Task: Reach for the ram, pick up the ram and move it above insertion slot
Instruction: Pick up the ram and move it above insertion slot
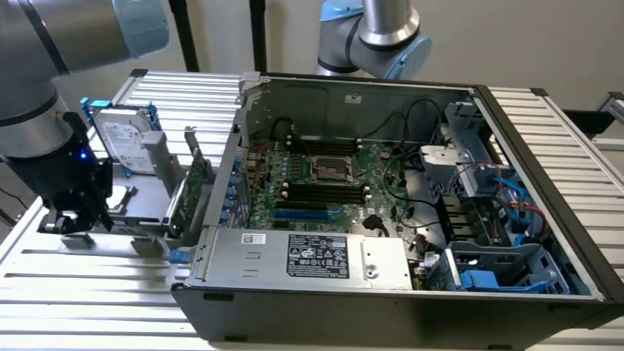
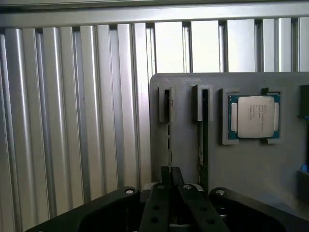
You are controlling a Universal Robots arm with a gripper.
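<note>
At the exterior view's left, the robot arm (image 1: 39, 95) reaches straight down so that its gripper (image 1: 73, 223) meets a grey holder plate (image 1: 137, 208) lying on the ribbed aluminium table (image 1: 98, 281). The plate stands its parts on edge in slots, which leaves each thin board's top edge free to be pinched from above.

The wrist view looks down past the gripper (image 2: 170, 173) onto that plate (image 2: 241, 174). There the ram (image 2: 170, 125), a thin green stick seen edge-on, hangs above 1 slot, and the pincer appears closed on its edge, 1 finger on each side. The ram is already lifted out of its slot. Just beside it a 2nd stick (image 2: 203, 125) stands in a parallel slot, close enough to crowd the grasp. Next to that a square processor (image 2: 253, 116) lies flat in its own pocket.

Moving right in the exterior view, a hard drive (image 1: 125, 139) in a blue frame stands upright on the plate. A larger green expansion card (image 1: 198, 183) stands between the gripper and the open computer case (image 1: 390, 314). Inside the case, dark memory slots (image 1: 322, 194) run across the motherboard, with a silver power supply (image 1: 312, 256) in front of them and loose black cables to the right.
</note>
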